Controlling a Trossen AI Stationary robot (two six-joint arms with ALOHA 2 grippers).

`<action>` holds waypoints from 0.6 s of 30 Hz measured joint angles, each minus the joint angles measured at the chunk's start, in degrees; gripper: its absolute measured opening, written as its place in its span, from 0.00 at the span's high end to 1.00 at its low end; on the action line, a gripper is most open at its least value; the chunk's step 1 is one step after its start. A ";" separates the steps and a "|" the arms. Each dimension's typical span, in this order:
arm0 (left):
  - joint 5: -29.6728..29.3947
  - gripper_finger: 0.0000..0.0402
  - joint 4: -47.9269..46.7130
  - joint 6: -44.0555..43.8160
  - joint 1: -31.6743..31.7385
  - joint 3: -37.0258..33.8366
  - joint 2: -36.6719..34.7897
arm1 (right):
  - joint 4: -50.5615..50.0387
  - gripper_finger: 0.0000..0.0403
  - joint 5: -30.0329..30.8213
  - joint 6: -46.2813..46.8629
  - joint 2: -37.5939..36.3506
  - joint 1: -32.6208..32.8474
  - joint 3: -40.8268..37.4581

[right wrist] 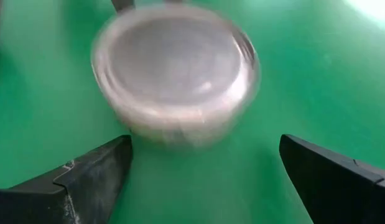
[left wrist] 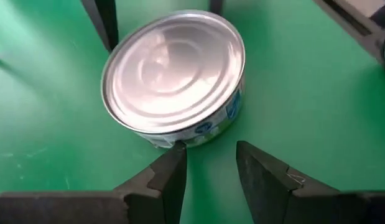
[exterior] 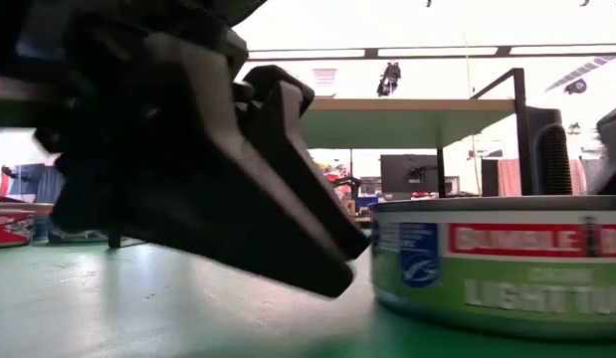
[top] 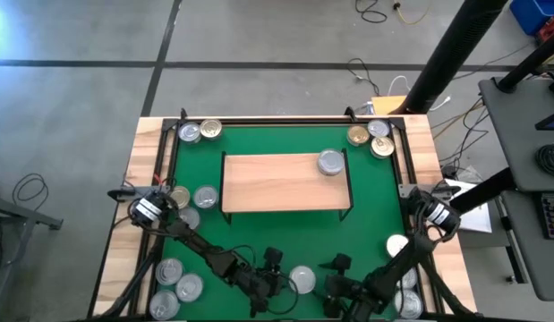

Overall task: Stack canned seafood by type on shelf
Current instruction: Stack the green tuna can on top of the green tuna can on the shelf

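Left claw (left wrist: pixel 209 177) narrowly apart, just touching silver tin (left wrist: pixel 173 71); right claw (right wrist: pixel 204 174) spread wide, empty.

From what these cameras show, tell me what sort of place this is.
Probably a robotics lab or workshop, not a kitchen or shop. A wood-framed table with a green mat stands on bare concrete, loose cables trail across the floor, and a monitor shows behind the shelf.
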 joint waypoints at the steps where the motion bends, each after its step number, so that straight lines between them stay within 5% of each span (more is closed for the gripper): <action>1: -0.06 0.69 0.23 -0.03 0.10 -0.03 0.00 | 3.51 0.01 0.19 -1.89 0.28 -0.59 -0.66; 9: -0.53 0.69 2.61 1.02 0.52 -0.18 0.02 | 22.58 0.01 -3.49 -14.28 0.61 -5.52 -5.36; 18: 0.64 0.69 4.20 0.91 0.58 -0.20 2.24 | 24.07 0.01 -4.49 -17.51 0.61 -6.86 -5.86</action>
